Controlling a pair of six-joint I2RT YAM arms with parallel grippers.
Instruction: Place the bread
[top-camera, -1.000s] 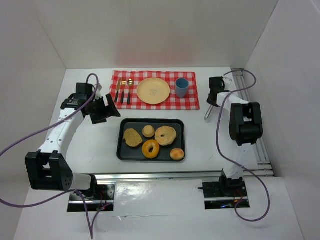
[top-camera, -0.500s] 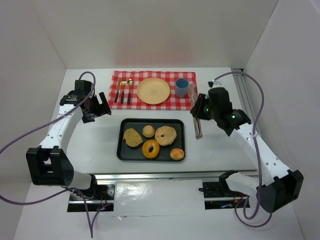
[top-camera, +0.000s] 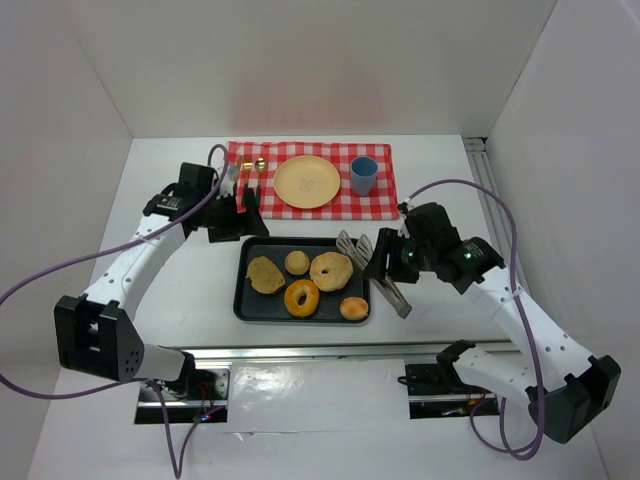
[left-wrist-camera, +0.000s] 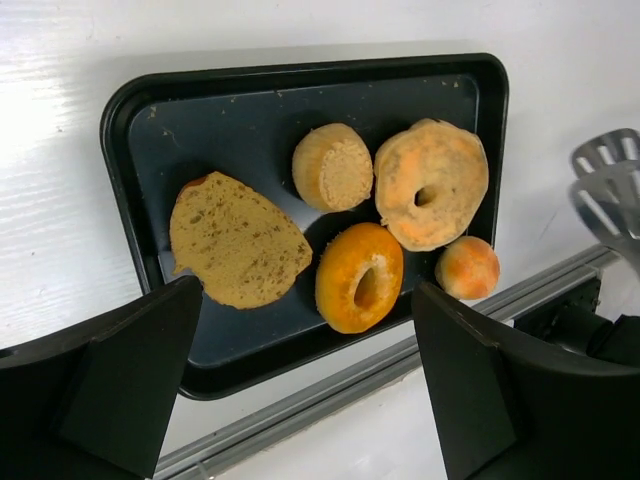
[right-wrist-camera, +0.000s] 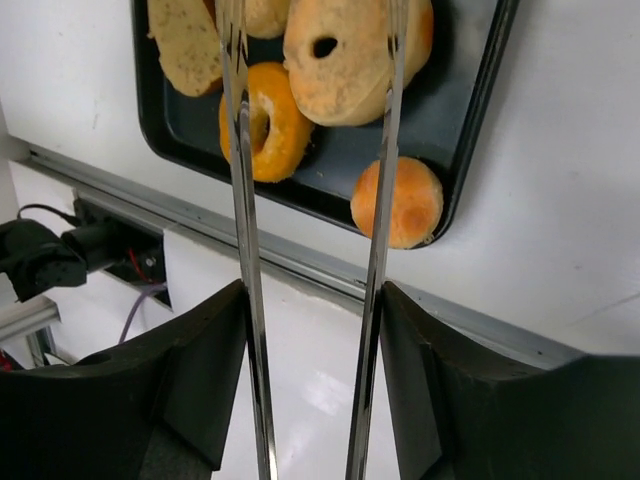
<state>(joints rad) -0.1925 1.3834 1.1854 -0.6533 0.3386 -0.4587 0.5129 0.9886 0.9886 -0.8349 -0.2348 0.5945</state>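
Bread slice (left-wrist-camera: 238, 243) lies in the black tray (left-wrist-camera: 200, 120), touching a doughnut (left-wrist-camera: 358, 277). My left gripper (left-wrist-camera: 308, 290) hangs near the tray, jaws apart. My right gripper (right-wrist-camera: 312, 300) clamps tongs (right-wrist-camera: 240, 150), their arms spread over the bagel (right-wrist-camera: 345, 60).

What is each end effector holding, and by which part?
The right end effector holds metal tongs, squeezing their two arms between its fingers. The left end effector is open and empty.
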